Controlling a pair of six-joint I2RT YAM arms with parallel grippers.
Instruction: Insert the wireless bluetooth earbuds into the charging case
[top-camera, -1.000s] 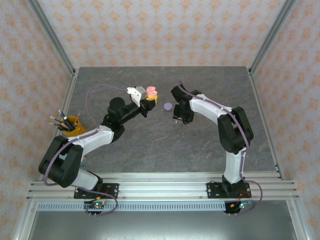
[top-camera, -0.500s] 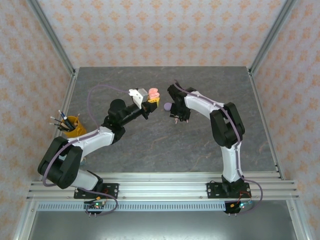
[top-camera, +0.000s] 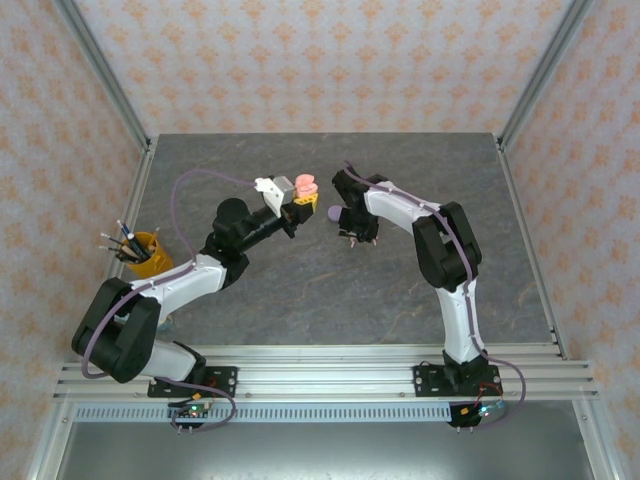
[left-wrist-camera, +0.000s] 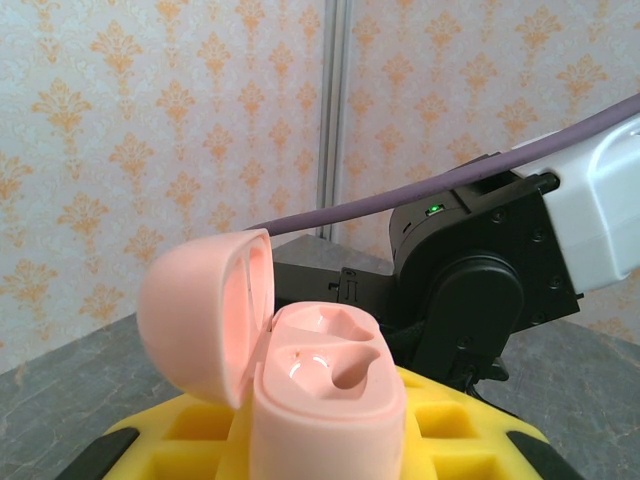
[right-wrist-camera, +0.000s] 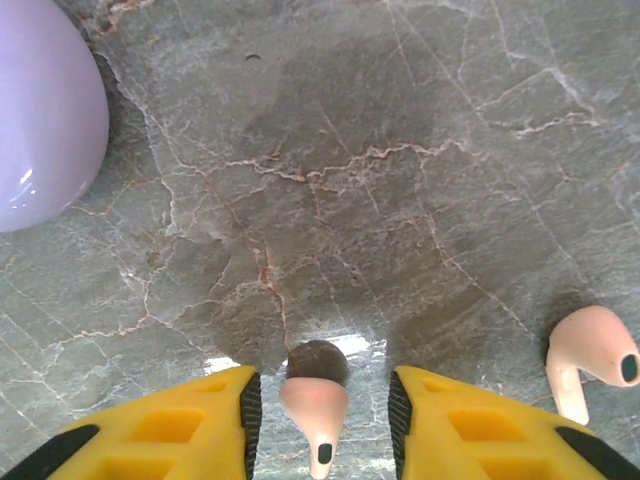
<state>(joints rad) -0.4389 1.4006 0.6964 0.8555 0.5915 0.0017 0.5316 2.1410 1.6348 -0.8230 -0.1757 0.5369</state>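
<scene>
The left gripper (top-camera: 302, 204) is clenched on the pink case (left-wrist-camera: 325, 395) and holds it off the counter (top-camera: 300, 290). In the left wrist view the lid (left-wrist-camera: 205, 310) is swung open toward 9 o'clock, and both wells are bare and face up. Its part in this step is simple: hold the case level and steady so the wells make a fixed target.

Just right of it, the lilac case (right-wrist-camera: 40, 120) rests on the counter, at 10 o'clock from the right gripper (right-wrist-camera: 320, 380). That gripper is released. Its yellow fingers (right-wrist-camera: 160, 435) stand either side of a pink earbud (right-wrist-camera: 313, 400), which lies on the counter with its stem toward 6 o'clock. A gap shows on both sides, so nothing is gripped yet. A second earbud (right-wrist-camera: 590, 362), also pink, lies at 3 o'clock, apart from the first.

The step in hand looks to be the pick. To do it well, the right gripper should settle until its tips all but touch the counter, with the earbud centred between them. It should then close gently on the bulb and not the thin stem, since so small and smooth a piece can squirt out or roll. The stem should be left free and its direction noted, because each well likely takes an earbud one way only. Then lift straight up, clear the lilac case, and carry toward 10 o'clock to the open pink case, stem down
</scene>
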